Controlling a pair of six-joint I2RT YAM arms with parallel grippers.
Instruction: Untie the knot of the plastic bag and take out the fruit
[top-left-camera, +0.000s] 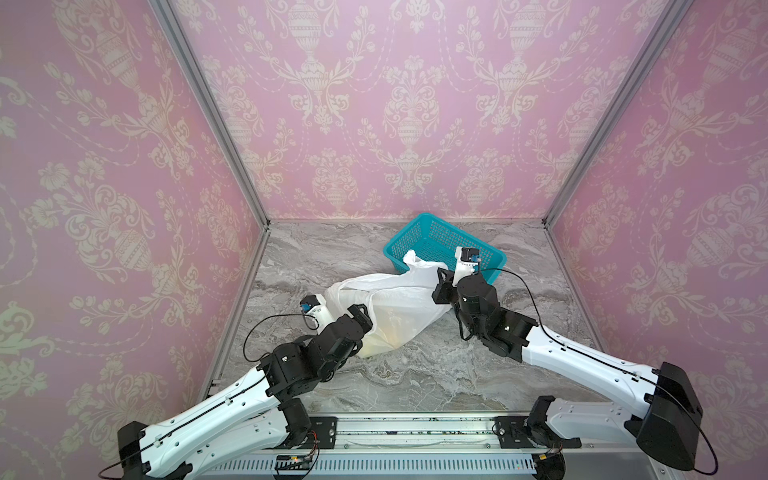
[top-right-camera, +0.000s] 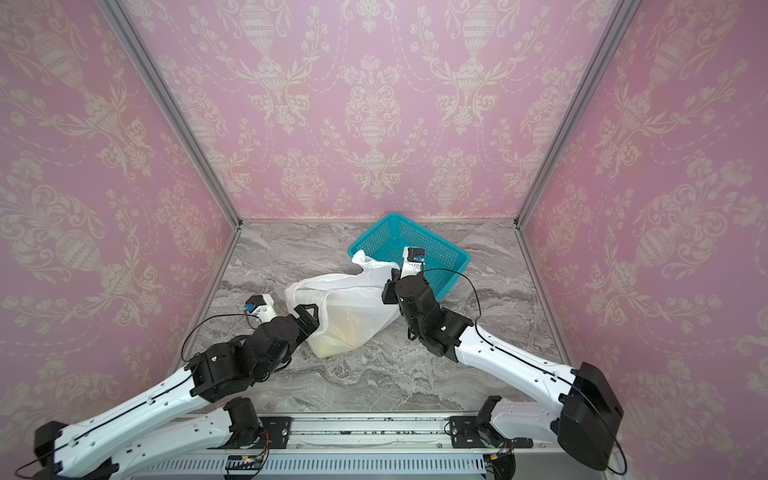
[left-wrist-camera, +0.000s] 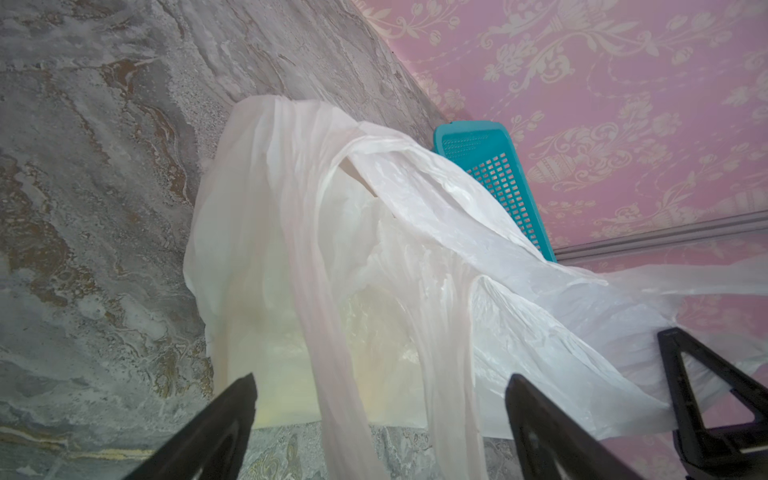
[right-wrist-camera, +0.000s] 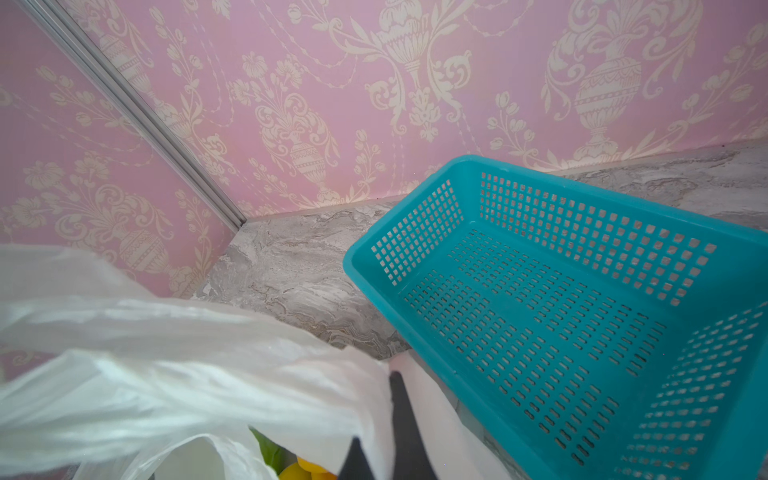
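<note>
Half done: pinching plastic bag (top-left-camera: 395, 307) with right fingers (right-wrist-camera: 405, 415), straddling an untied handle (left-wrist-camera: 332, 374) with spread left fingers (left-wrist-camera: 216, 428), not yet removing fruit (right-wrist-camera: 307, 471).

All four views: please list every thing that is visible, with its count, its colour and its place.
plastic bag: one, translucent white, mid-table.
fruit: count hidden, yellow and green pieces, inside the bag.
basket: one, teal mesh, behind the bag.
table: one, grey marble pattern, under everything.
walls: three, pink with cream ornament, around the table.
left end effector: one, black, open, astride a bag handle.
right end effector: one, black, shut on the bag's edge.
</note>
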